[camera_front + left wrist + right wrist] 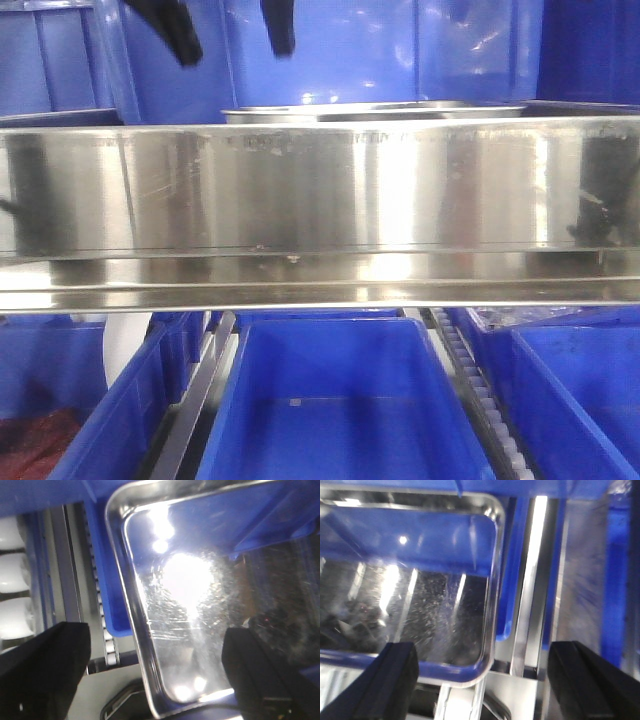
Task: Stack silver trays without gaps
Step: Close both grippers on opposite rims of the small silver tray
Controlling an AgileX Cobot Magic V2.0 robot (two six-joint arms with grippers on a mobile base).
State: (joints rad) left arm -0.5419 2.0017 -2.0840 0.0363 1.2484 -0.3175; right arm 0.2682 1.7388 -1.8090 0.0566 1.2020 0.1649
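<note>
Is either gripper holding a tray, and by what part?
Nothing is held: the left gripper and right gripper are both open over the silver tray.

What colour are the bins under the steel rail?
Blue; the bins show best in the exterior front-facing view.

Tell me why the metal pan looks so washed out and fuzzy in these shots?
Left wrist view: a burnt-out glare patch blots the floor of the silver tray, edges soft. Right wrist view: everything smeared, lamp streaks across the tray. Front view: sharper, but bright vertical reflections band the steel rail.
</note>
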